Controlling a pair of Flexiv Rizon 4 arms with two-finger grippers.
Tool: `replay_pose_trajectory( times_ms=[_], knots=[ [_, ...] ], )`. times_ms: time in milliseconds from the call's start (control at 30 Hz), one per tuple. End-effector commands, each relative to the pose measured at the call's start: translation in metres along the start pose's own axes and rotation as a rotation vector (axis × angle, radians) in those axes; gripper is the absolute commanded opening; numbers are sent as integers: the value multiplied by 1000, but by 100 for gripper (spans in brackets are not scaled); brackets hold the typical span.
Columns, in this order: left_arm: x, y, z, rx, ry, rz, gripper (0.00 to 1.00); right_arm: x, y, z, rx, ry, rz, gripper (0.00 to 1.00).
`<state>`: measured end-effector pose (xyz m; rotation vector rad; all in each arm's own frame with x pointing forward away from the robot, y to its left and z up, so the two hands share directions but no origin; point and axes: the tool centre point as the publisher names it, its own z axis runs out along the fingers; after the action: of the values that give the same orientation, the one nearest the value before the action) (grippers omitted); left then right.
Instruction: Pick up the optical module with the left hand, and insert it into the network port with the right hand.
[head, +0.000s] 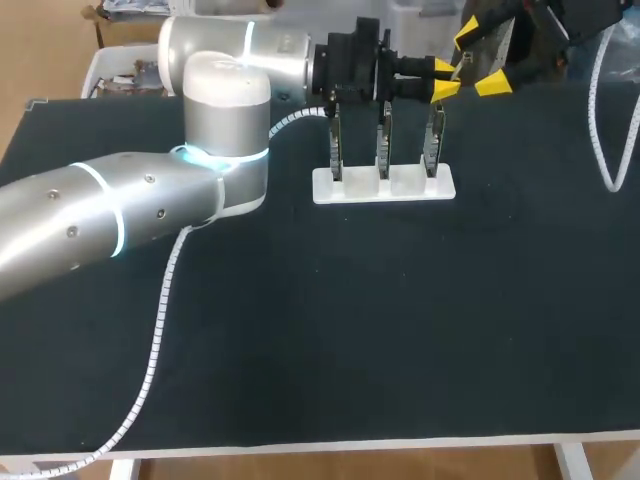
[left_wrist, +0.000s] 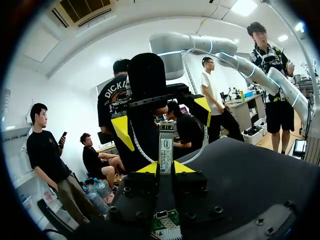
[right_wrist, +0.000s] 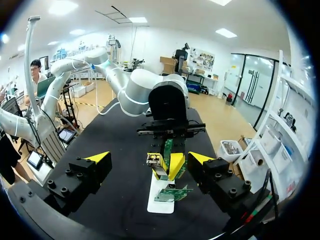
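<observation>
- While the left gripper (left_wrist: 165, 169) pinches the slim silver metal optical module (left_wrist: 165, 147) between its yellow tips, the module hangs above the white plastic rack (head: 385, 186).
- Right gripper (right_wrist: 150, 159) faces it, jaws spread wide on either side of the module, touching nothing.
- Three green circuit boards (head: 384, 145) stand upright in the rack; the module is above the rightmost.

Optical module (left_wrist: 165, 148): white label (left_wrist: 166, 152) on its facing side, a small blue mark near the top, rows of fine dark print below. Print too small to make out. Legible in the left wrist view: 'intel' in the blue mark, 'DICKIE' on a T-shirt.
</observation>
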<state>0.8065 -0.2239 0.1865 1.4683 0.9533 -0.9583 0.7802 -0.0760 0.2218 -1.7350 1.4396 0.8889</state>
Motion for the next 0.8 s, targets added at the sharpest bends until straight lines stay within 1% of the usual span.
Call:
replay_pose_trajectory(
  times_ms=[33, 100, 800],
  knots=[
    [1, 2, 1, 4, -2, 1, 0, -1, -4, 5, -7, -4, -4, 100],
    [1, 2, 1, 4, -2, 1, 0, 0, -6, 6, -15, -21, -2, 100],
    [1, 2, 1, 4, -2, 1, 0, 0, -6, 6, -15, -21, -2, 100]
  ],
)
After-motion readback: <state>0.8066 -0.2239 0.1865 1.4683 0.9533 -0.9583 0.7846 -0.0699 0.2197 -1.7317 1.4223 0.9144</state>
